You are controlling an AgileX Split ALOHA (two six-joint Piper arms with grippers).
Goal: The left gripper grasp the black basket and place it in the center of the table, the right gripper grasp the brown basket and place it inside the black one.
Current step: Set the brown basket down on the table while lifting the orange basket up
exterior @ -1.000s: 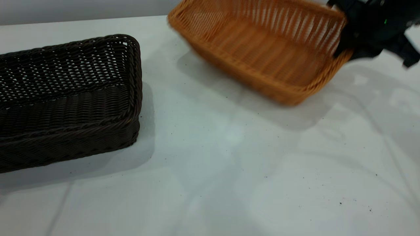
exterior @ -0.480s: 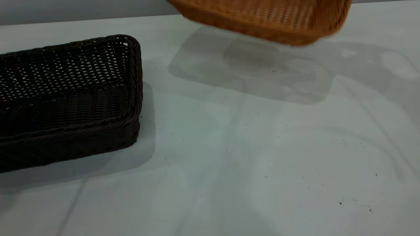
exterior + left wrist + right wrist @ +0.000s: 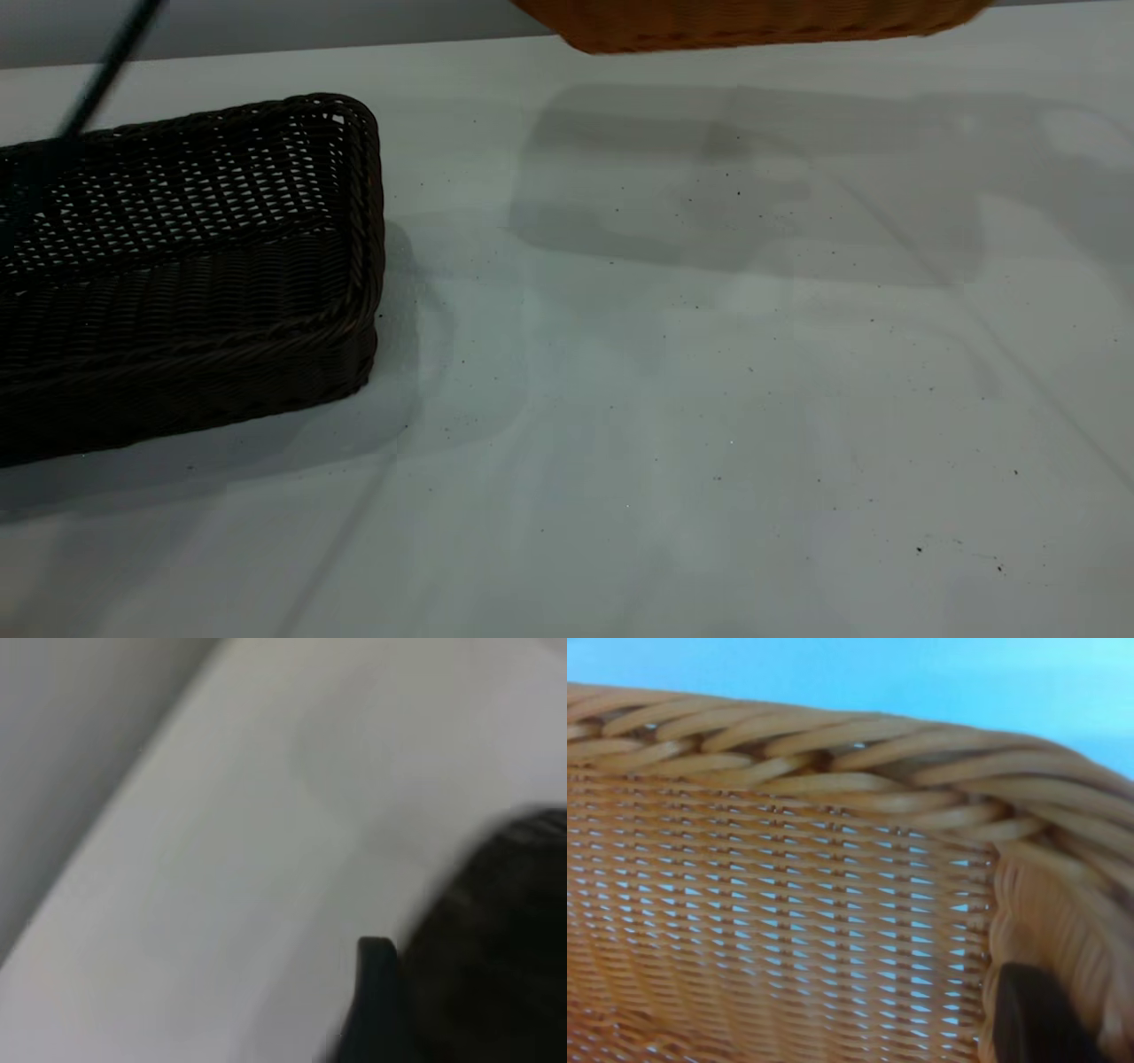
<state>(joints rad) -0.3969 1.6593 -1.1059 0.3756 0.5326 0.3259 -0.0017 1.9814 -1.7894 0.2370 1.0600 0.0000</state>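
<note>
A: What's the biggest thing here?

B: The table (image 3: 673,381), white-grey with small dark specks. A broad soft shadow lies on its far half.

A: And the baskets?

B: The black basket (image 3: 186,275) rests on the table at the left side of the exterior view, upright, part of it cut off by the frame edge. The brown basket (image 3: 753,22) is up in the air at the top edge, clear of the table and well apart from the black one; only its underside shows there.

A: Who holds it?

B: The right gripper (image 3: 1036,1019). Its wrist view shows a dark finger inside the brown basket's woven wall, just under the braided rim, so it is clamped on that wall.

A: The left gripper?

B: The left gripper (image 3: 376,992) is beside the black basket; one dark finger shows next to the blurred wicker. I cannot tell whether it is spread or closed. A thin dark rod (image 3: 106,75) slants above the basket's far rim.
</note>
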